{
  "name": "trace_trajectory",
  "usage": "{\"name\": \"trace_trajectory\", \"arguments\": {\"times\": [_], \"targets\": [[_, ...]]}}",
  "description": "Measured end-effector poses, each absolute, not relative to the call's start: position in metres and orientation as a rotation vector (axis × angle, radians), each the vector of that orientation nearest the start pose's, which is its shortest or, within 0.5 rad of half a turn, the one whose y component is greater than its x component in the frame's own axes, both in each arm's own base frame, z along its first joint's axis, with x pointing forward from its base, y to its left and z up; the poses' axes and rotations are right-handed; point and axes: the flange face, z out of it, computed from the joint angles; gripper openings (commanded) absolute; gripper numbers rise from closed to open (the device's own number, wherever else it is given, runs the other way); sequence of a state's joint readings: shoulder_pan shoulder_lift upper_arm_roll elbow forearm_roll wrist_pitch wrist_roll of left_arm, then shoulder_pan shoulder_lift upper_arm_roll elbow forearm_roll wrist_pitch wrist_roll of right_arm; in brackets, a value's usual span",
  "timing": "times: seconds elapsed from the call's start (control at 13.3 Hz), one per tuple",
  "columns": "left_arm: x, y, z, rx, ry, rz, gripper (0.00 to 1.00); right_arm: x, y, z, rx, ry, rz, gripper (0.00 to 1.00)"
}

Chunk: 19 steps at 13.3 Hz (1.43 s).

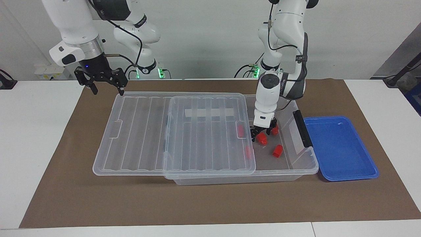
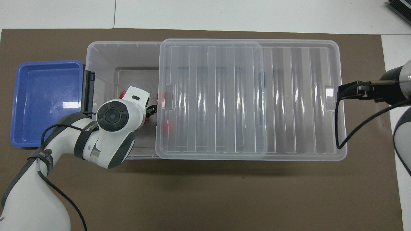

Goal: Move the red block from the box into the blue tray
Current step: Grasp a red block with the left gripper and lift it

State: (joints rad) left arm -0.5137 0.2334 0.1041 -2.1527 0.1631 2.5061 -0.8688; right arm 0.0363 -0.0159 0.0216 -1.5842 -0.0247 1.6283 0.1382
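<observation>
While the left gripper point(image 1: 262, 133) reaches down inside the box point(image 1: 289, 164), right of middle, its fingers stand wide around the red block point(image 1: 262, 139). High at upper left, the right gripper point(image 1: 105, 86) waits open. At the right sits the blue tray point(image 1: 342, 164).

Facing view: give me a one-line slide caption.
Left gripper lowered into the half-uncovered box over a red block, blue tray waiting beside it; right gripper raised over the slid-back lid.
</observation>
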Motion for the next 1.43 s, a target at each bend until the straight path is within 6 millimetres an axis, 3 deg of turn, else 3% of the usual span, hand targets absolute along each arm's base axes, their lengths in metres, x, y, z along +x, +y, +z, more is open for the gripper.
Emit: {"name": "trace_trajectory", "arguments": {"times": [0.15,0.83,1.13,1.43], "targets": [[0.529,-0.233,0.302,-3.061,-0.503,-0.280,0.66,0.553,0.027,0.632,-3.159,0.134,-0.074,0.99],[0.534,-0.225,0.301,-3.018,-0.357,-0.346,0.62,0.549,0.027,0.627,-3.163,0.135,-0.008,1.00],[0.536,-0.220,0.302,-3.017,-0.351,-0.349,0.01,0.549,0.027,0.626,-3.163,0.135,-0.007,1.00],[0.537,-0.221,0.303,-3.018,-0.348,-0.353,0.00,0.549,0.026,0.626,-3.163,0.135,-0.005,1.00]]}}
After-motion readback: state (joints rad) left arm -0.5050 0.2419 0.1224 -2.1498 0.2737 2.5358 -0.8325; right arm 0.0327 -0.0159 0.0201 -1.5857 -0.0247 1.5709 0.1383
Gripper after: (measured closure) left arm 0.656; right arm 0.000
